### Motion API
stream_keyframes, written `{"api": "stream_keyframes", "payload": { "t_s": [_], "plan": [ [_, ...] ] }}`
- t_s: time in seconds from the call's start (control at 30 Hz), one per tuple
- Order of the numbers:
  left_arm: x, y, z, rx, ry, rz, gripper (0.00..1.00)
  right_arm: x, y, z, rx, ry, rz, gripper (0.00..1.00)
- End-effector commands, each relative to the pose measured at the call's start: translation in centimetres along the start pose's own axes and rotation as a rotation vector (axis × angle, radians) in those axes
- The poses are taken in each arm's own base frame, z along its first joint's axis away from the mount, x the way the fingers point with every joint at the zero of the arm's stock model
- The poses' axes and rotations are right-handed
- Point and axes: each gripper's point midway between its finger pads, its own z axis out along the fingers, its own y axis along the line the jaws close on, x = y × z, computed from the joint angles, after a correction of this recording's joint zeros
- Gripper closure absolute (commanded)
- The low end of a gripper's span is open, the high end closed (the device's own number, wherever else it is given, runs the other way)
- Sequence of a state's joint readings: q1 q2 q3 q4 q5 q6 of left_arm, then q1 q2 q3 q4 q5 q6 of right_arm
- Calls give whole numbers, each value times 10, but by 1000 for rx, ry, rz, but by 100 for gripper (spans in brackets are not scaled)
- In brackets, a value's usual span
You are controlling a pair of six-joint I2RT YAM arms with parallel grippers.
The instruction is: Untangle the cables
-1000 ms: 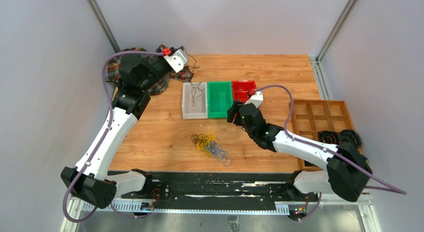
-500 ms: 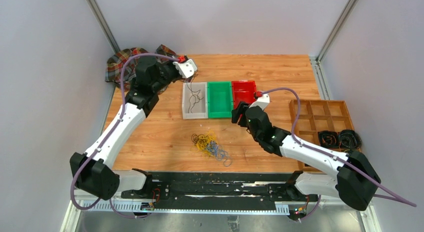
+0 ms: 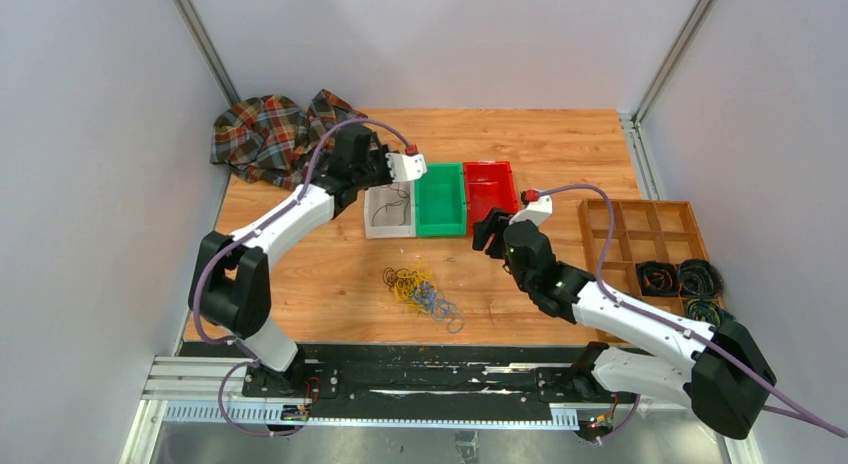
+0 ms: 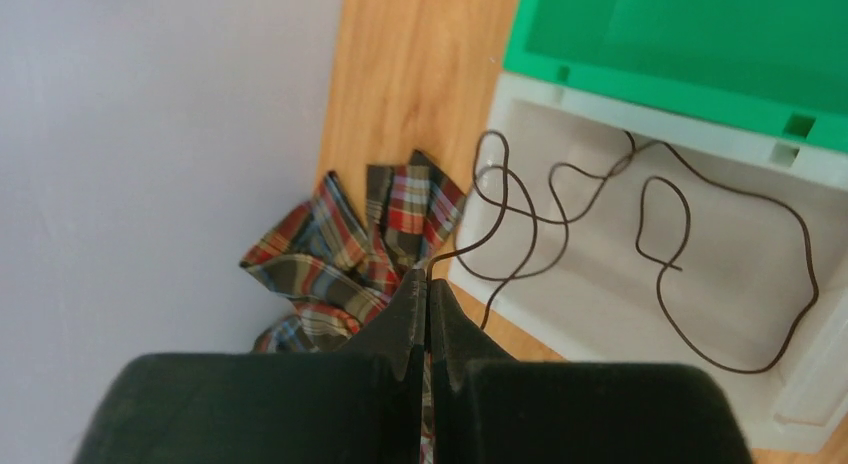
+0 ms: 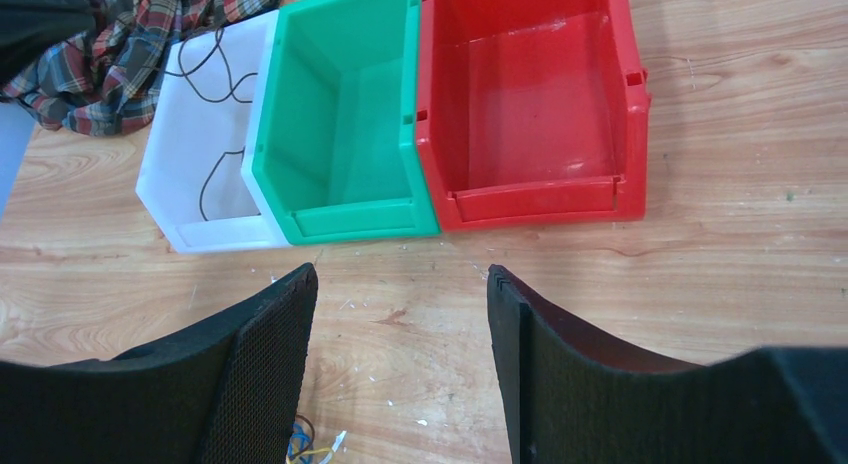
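Swinging over from the far corner of the table [image 3: 560, 144], the left claw [image 4: 427, 284] (pinching one end of a black cable [image 4: 689, 219]) has laid it in the white bin [image 4: 660, 136], one freed, while the right claw [image 5: 400, 284] waits spread wide, other cables [image 3: 420, 289] tangled near the front edge.

**Tangle of cables** [image 3: 421, 289]: thin yellow, black and blue-green wires, each curled into small loops. They overlap in one loose heap that lies flat on the counter [image 3: 320, 264], toward its front edge and apart from the bins.

**Single dark cable** [image 4: 688, 219]: it lies apart from the heap, in slack wavy loops on the floor of the white bin [image 4: 590, 324]. One end rises over the bin's rim and is pinched in the closed tips of the left tool [image 4: 428, 284].
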State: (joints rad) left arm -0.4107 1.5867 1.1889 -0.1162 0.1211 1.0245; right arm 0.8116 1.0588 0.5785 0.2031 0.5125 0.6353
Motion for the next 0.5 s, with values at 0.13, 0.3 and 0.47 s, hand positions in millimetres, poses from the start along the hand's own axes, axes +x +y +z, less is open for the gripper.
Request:
{"api": "stream_keyframes", "payload": {
  "t_s": [0.13, 0.3, 0.47],
  "plan": [
    [23, -45, 20, 140, 112, -35, 99, 6, -25, 5, 79, 1, 4, 37],
    [27, -73, 33, 237, 142, -115, 100, 9, -28, 6, 90, 14, 0, 37],
    [40, -92, 48, 267, 175, -147, 100, 13, -31, 7, 101, 32, -2, 37]
  ]
}}
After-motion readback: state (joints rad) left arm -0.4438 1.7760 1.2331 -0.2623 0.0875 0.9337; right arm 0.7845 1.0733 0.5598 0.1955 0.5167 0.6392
